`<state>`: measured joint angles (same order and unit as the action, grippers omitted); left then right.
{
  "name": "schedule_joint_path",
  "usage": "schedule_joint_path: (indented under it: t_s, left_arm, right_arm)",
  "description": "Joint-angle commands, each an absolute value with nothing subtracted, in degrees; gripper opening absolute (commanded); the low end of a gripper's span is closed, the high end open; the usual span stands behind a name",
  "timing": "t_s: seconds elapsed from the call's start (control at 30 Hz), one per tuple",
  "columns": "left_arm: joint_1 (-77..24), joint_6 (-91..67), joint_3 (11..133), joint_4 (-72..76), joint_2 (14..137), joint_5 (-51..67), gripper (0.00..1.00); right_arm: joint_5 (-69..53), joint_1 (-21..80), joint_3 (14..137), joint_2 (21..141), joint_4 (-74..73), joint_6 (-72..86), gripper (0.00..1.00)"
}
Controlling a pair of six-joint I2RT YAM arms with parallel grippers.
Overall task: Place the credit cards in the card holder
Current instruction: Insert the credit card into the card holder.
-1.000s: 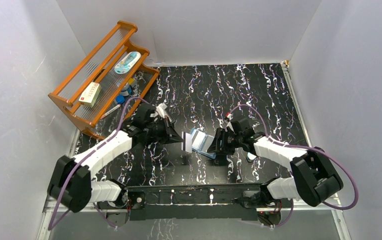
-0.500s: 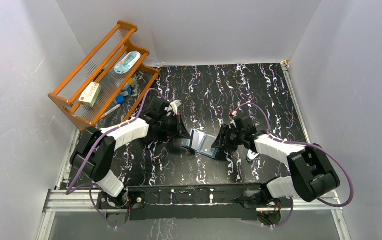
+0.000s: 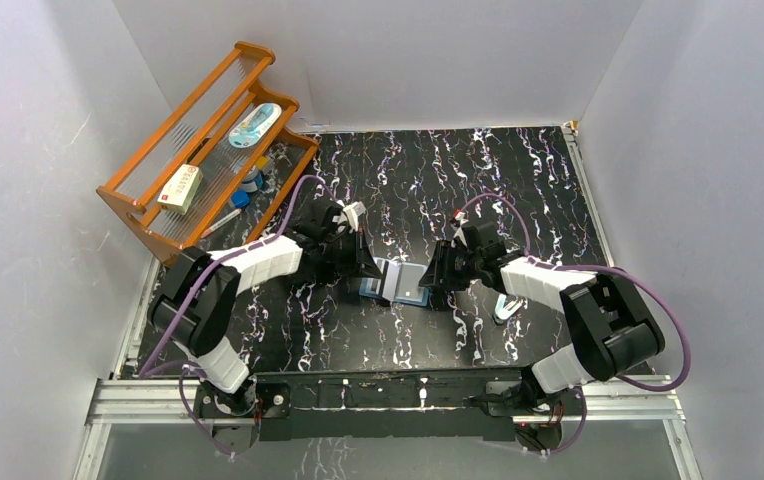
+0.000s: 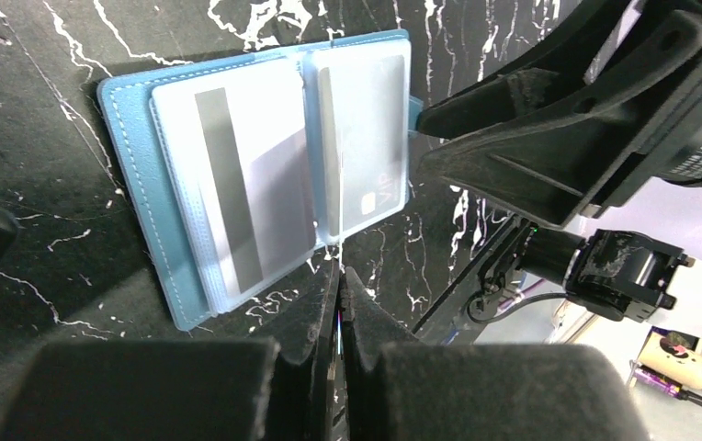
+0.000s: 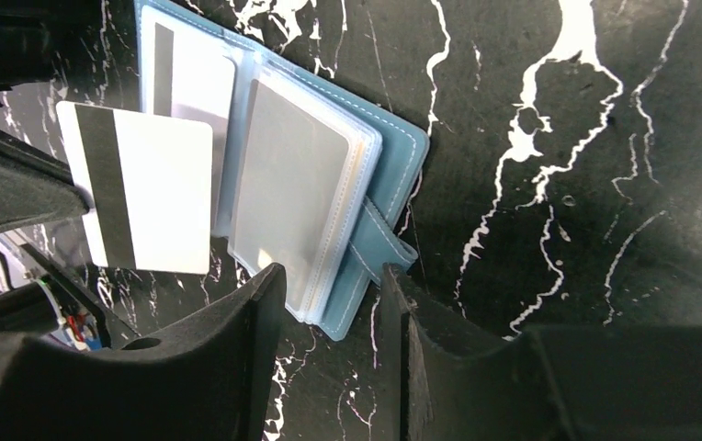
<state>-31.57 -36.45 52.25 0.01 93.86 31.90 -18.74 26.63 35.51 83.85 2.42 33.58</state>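
The card holder (image 3: 395, 282) lies open on the black marbled table, teal cover (image 4: 136, 175) down and clear pockets up. One pocket holds a striped credit card (image 4: 228, 184), the other a pale card (image 4: 366, 138). My left gripper (image 4: 340, 274) is shut on a white credit card (image 5: 145, 193) with a black stripe, held on edge over the holder's middle fold. My right gripper (image 5: 332, 280) is open at the holder's other side, its fingers on either side of the snap tab (image 5: 379, 248).
A wooden rack (image 3: 208, 150) stands at the back left with a white-and-red box (image 3: 180, 187) and small items on its shelves. A small white object (image 3: 506, 308) lies beside the right arm. White walls enclose the table.
The left arm has stretched forward and brought its card down to the holder. The right gripper's jaws have narrowed and it has shifted slightly farther back with the holder.
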Motion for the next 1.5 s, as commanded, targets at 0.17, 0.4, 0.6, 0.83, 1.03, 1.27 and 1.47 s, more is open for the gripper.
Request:
schedule_joint_path:
  t_s: [0.17, 0.4, 0.6, 0.83, 1.03, 1.27, 1.47]
  left_arm:
    - [-31.5, -33.84, 54.62, 0.2, 96.66, 31.45, 0.0]
    - [-30.77, -36.38, 56.46, -3.89, 96.8, 28.79, 0.0]
    - [-30.23, -39.37, 55.63, 0.19, 95.56, 30.31, 0.0]
    - [-30.13, -39.53, 55.31, 3.58, 98.34, 32.78, 0.0]
    - [-30.06, -39.21, 54.28, 6.78, 99.93, 34.16, 0.0]
    - [-29.96, -39.51, 53.27, 7.95, 100.35, 34.69, 0.0]
    - [-29.93, -39.84, 54.24, 5.11, 96.31, 31.96, 0.0]
  right_arm:
    - [-15.01, 26.34, 36.22, 79.57, -1.67, 32.18, 0.55]
    - [-17.09, 26.31, 34.99, 78.36, 0.83, 35.77, 0.51]
    - [-17.13, 26.43, 36.04, 78.48, 1.05, 37.05, 0.51]
    - [-17.27, 26.43, 36.44, 79.14, 1.03, 36.91, 0.51]
    - [-17.87, 26.44, 35.83, 80.07, 2.37, 37.29, 0.51]
    - [-18.4, 26.39, 35.4, 82.96, 4.51, 37.53, 0.5]
    - [-19.34, 26.45, 35.26, 85.07, 5.88, 37.67, 0.47]
